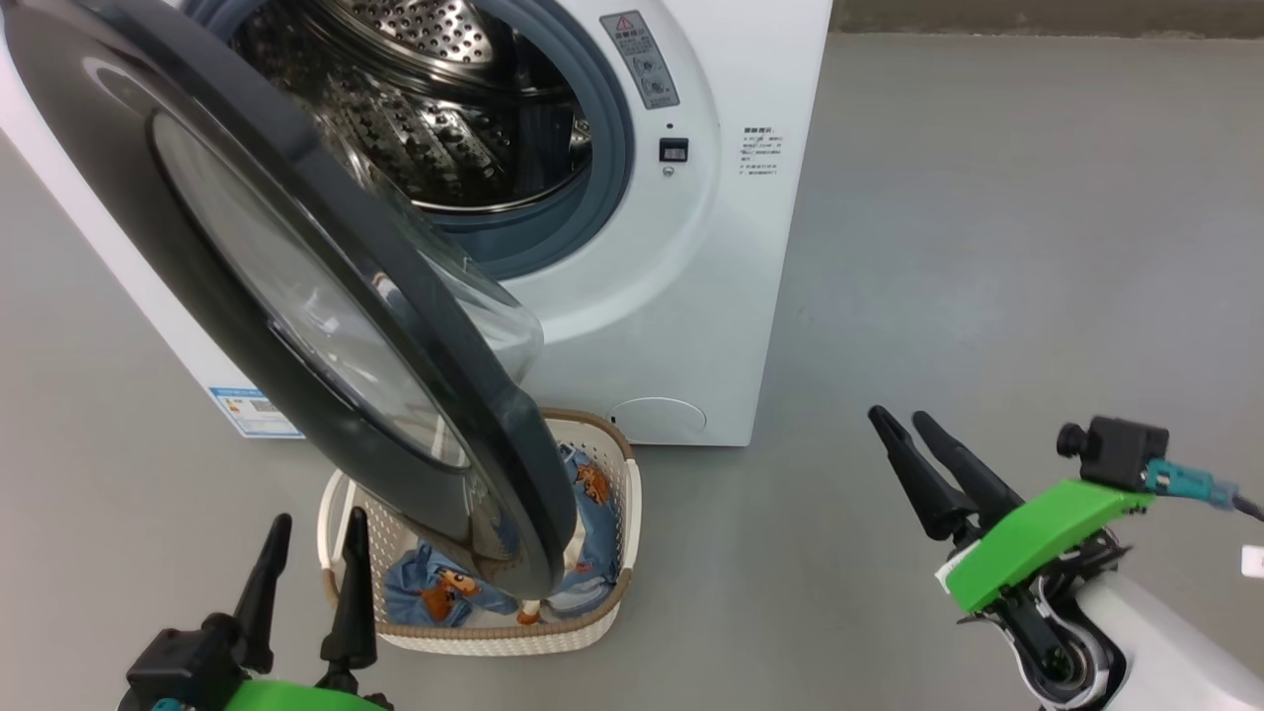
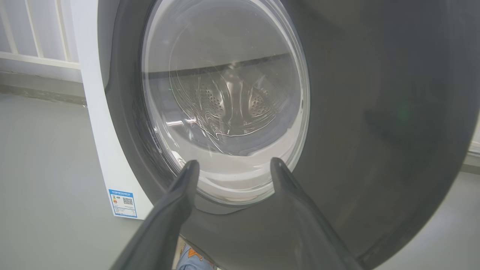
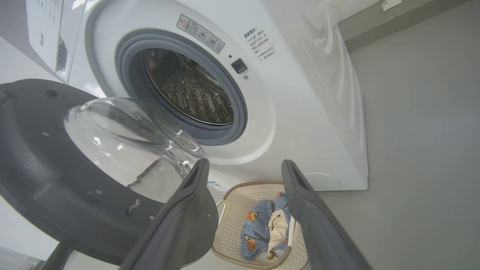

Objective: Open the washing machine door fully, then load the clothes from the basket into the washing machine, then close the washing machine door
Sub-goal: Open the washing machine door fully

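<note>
Washing machine door: swung open, its lower edge overhanging the basket.
Basket: on the floor at 6 o'clock of the washing machine drum opening.
Clothes: lying inside the basket.
Left gripper: released, fingers spread, empty; at 8 o'clock of the basket, just beside it.
Right gripper: released, empty; at 3 o'clock of the basket, well apart.
</note>
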Available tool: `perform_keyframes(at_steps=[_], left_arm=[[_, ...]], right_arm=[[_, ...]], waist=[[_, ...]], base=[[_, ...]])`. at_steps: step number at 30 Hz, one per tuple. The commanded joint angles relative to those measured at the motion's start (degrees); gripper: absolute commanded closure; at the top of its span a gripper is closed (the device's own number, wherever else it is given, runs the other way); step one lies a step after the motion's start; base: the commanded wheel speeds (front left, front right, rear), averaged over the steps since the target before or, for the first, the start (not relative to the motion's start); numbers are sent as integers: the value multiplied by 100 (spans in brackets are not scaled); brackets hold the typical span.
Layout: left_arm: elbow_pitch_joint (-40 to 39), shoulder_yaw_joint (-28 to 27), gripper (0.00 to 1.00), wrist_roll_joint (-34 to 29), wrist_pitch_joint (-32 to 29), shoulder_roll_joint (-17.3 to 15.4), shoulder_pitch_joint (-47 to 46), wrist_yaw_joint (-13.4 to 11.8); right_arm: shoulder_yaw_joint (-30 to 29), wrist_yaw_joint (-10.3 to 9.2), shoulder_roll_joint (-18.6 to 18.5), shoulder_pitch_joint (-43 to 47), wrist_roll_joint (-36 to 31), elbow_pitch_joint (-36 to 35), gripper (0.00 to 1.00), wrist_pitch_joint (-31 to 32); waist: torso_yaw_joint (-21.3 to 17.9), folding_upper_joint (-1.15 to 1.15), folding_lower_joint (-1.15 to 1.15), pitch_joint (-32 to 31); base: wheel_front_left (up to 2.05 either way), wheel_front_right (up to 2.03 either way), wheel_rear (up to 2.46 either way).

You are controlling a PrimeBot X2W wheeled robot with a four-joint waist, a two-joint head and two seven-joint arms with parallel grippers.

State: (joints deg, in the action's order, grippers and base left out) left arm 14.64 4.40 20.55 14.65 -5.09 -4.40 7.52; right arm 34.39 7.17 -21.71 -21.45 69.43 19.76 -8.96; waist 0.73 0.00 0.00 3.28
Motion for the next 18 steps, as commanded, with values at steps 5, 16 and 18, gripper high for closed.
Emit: perform_keyframes(at_steps=[5, 16, 18], left_arm=[[-160, -216, 0, -84, 35, -57, -57, -3], [-146, -215, 0, -100, 35, -55, -23, -3], [-145, -208, 0, -101, 35, -58, -21, -3]], right_arm=[[-13, 32, -83, 74, -487, 255, 0, -593], [-1850, 32, 663, 983, -2991, -149, 0, -603], [-1905, 32, 695, 1063, -3167, -184, 0, -603]], waist=[[28, 0, 0, -26], [96, 0, 0, -105], [105, 0, 0, -113]], base=[[0, 0, 0], [0, 0, 0], [0, 0, 0]])
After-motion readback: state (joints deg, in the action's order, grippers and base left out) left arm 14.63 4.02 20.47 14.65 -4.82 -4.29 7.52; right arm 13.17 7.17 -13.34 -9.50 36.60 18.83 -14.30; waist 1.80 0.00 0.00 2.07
